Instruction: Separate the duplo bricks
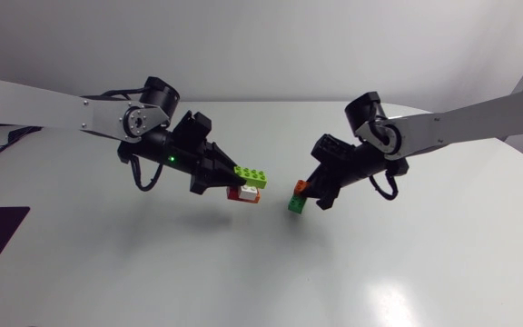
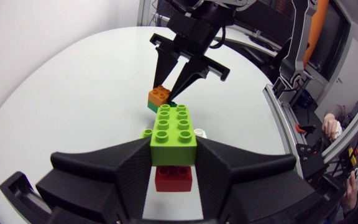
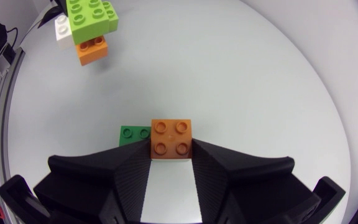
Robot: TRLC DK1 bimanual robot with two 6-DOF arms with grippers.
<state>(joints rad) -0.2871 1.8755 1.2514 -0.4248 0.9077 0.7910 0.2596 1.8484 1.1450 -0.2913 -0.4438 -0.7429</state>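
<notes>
Left gripper (image 1: 230,179): we have it closed part-way. Both fingers press the long sides of the lime brick (image 2: 173,129).
Right gripper (image 1: 309,192): narrowly parted. Its fingers clamp the orange brick (image 3: 171,139) from two sides.
Lime brick: two-by-four, studs up. Its long axis runs out in line with our left gripper's fingers, and its free end points at the orange brick.
Red brick (image 2: 173,178): stuck under the lime brick, at the end nearest our left gripper.
White piece (image 2: 199,132): peeks out beside the lime brick, lower down.
Orange brick: two-by-two, studs up, near the lime brick's free end but apart from it.
Green brick (image 3: 133,133): attached under the orange brick, on the side toward the lime brick.
Counter (image 1: 407,263): white with a rounded edge. Bare surface lies all round the lime brick, and the edges are well away from it.
</notes>
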